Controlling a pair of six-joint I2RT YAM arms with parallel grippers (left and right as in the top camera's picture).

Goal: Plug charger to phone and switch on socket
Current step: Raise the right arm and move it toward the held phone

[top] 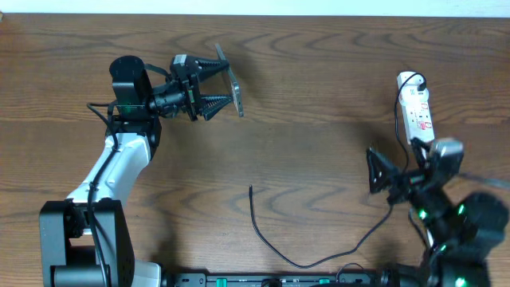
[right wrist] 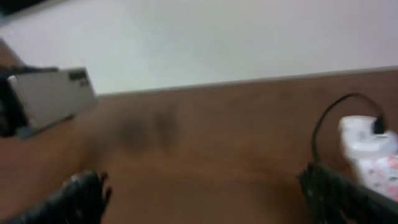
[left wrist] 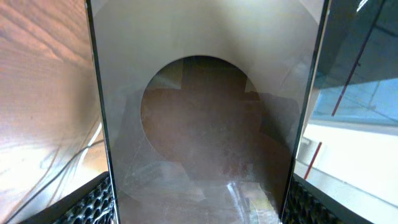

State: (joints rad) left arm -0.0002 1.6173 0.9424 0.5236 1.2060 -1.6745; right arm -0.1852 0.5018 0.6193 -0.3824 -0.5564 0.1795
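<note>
The left gripper (top: 217, 86) is closed on the phone (top: 236, 94), jaws wide against its two long edges, holding it on edge and raised off the counter (top: 319, 56) just left of centre. The right gripper (top: 374, 171) is spread fully and holds nothing. Just beyond it lies the socket (top: 416, 108) (top: 412, 79), with a black plug at its far end. The charger (top: 275, 247) curves across the counter between the arms, its free end well apart from the phone.
</note>
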